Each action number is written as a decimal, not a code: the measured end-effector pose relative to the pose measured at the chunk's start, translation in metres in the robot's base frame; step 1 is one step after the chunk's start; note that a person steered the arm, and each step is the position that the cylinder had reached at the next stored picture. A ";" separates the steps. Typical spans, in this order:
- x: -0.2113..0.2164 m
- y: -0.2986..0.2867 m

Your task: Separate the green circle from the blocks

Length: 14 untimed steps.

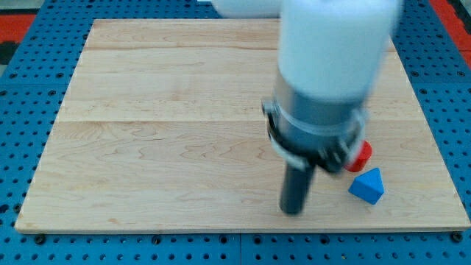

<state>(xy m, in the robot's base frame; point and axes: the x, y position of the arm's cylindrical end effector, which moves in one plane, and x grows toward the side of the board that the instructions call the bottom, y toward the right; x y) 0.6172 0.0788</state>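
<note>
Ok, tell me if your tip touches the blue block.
Apart. The camera view shows bare wood between my tip and the blue block, which lies to the view's right of it.

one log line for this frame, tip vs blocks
tip left of blue block | apart | red block partly hidden by arm | green circle not visible
</note>
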 end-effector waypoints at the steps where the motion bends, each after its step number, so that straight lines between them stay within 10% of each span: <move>1: 0.002 0.007; 3: -0.011 0.238; 7: -0.422 0.225; 14: -0.423 -0.096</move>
<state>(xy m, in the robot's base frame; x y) 0.1943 -0.0168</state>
